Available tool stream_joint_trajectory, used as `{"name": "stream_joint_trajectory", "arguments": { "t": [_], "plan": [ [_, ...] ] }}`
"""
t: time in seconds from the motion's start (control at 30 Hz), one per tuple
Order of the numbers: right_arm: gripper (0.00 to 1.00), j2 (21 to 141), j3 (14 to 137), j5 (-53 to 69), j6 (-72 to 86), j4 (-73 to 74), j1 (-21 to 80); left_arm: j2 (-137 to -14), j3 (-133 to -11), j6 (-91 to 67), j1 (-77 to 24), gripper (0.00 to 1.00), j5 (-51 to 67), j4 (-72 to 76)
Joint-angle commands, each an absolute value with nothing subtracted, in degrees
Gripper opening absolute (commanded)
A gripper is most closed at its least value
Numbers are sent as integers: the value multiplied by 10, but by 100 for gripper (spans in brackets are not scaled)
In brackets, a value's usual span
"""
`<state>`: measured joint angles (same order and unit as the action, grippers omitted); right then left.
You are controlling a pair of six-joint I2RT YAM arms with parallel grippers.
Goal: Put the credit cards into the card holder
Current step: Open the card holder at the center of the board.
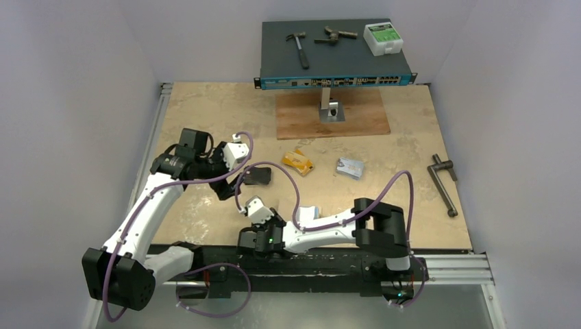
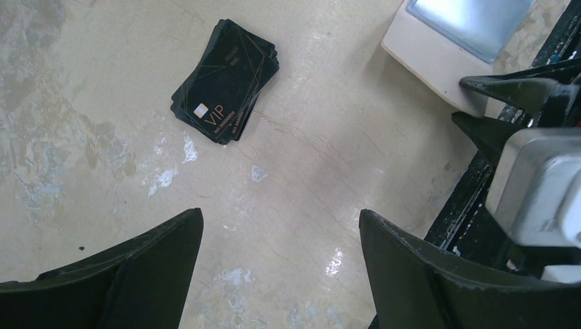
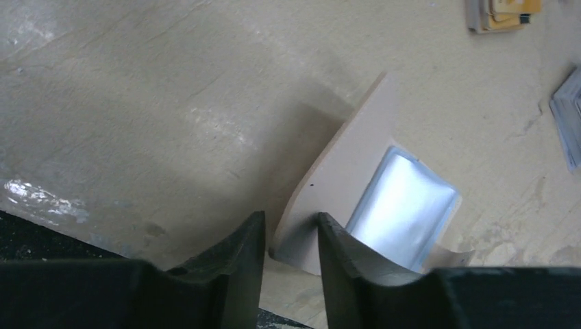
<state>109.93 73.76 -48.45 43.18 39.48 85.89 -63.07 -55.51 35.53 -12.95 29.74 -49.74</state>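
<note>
The pale tan card holder [image 1: 312, 214] lies open near the front edge, its light-blue pocket up. In the right wrist view its beige corner [image 3: 342, 171] sits between my right gripper's [image 3: 291, 229] fingers, which stand a narrow gap apart with table showing between them. My right gripper [image 1: 277, 221] is just left of the holder. The orange-gold credit cards [image 1: 298, 162] and the silvery blue-grey credit cards [image 1: 349, 168] lie stacked mid-table; both stacks show at the right wrist view's edge [image 3: 503, 14] [image 3: 569, 116]. My left gripper [image 2: 281, 233] is open and empty above bare table; the holder [image 2: 438, 58] is at its upper right.
A stack of black VIP cards [image 2: 225, 81] lies ahead of my left gripper, also in the top view [image 1: 257, 176]. A network switch [image 1: 336, 68] on a stand over a wooden board [image 1: 332, 116] stands at the back. A metal handle [image 1: 444, 181] lies at the right.
</note>
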Motion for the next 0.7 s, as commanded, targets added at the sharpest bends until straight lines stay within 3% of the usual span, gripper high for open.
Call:
{"name": "stream_joint_trajectory", "arguments": {
  "t": [0.0, 0.27, 0.4, 0.67],
  "plan": [
    [38, 1107, 757, -439, 355, 344, 859, -639, -562, 346, -134, 84, 288, -477],
    [57, 1071, 657, -322, 330, 189, 848, -665, -576, 332, -128, 84, 273, -469],
    [62, 1020, 544, -221, 356, 71, 805, -691, -588, 314, -109, 84, 276, -458],
    [66, 895, 434, -145, 382, -29, 748, -716, -595, 298, -99, 83, 274, -434]
  ]
}}
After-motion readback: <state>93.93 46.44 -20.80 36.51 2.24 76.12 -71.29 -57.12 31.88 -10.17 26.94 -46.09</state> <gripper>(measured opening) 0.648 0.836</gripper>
